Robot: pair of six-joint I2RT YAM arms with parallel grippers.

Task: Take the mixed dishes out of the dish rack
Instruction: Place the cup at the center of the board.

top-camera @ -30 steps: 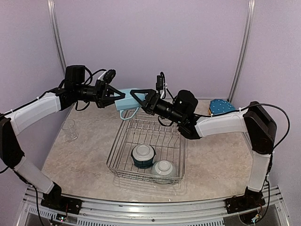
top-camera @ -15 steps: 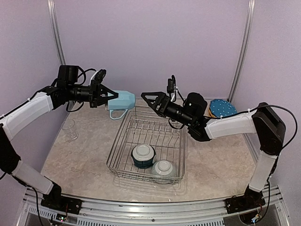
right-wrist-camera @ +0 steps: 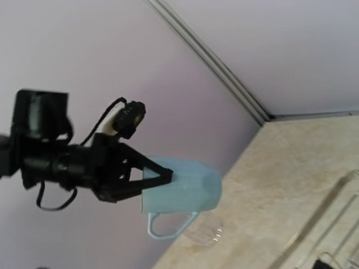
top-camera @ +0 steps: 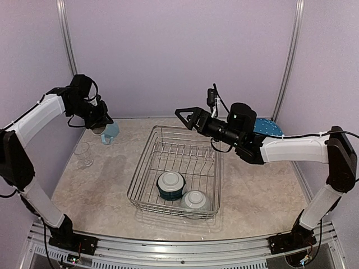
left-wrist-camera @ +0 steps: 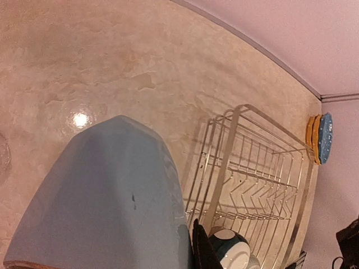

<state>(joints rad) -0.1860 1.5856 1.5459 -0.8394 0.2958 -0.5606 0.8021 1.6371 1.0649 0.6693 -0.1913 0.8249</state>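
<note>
left jaws clamped on light blue mug (top-camera: 109, 133), still high, descending toward clear glass (top-camera: 83, 154) for set-down | right jaws apart, empty, above dish rack (top-camera: 179, 157)

Rear overview, wrist views (all share mug (top-camera: 110, 133))

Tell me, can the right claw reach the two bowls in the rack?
Probably yes. The right claw is open and hovers near the far end of the rack. The teal bowl and pale bowl sit uncovered at the near end, and the left claw is away, holding the mug.
</note>
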